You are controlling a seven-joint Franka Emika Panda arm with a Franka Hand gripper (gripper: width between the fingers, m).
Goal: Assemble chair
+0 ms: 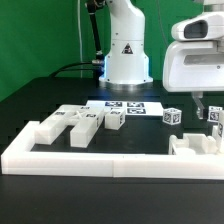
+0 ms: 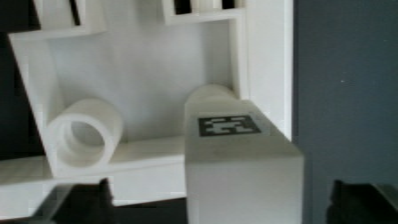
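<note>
In the wrist view a white tagged chair bar [image 2: 240,150] runs between my fingers, one dark finger [image 2: 80,200] on each side, with a gap showing on both sides. My gripper [image 2: 222,205] is open around it. Behind the bar lies a flat white chair slab [image 2: 143,70] with a white ring-shaped piece [image 2: 80,135] on it. In the exterior view my gripper [image 1: 205,110] hangs at the exterior view's right over a white chair part [image 1: 190,145], next to a tagged piece [image 1: 215,118]. Several more tagged chair parts [image 1: 75,122] lie at the left.
The marker board [image 1: 125,105] lies in front of the robot base [image 1: 127,50]. A small tagged cube [image 1: 172,117] stands right of it. A long low white border rail [image 1: 100,158] runs along the front, close to the part under my gripper.
</note>
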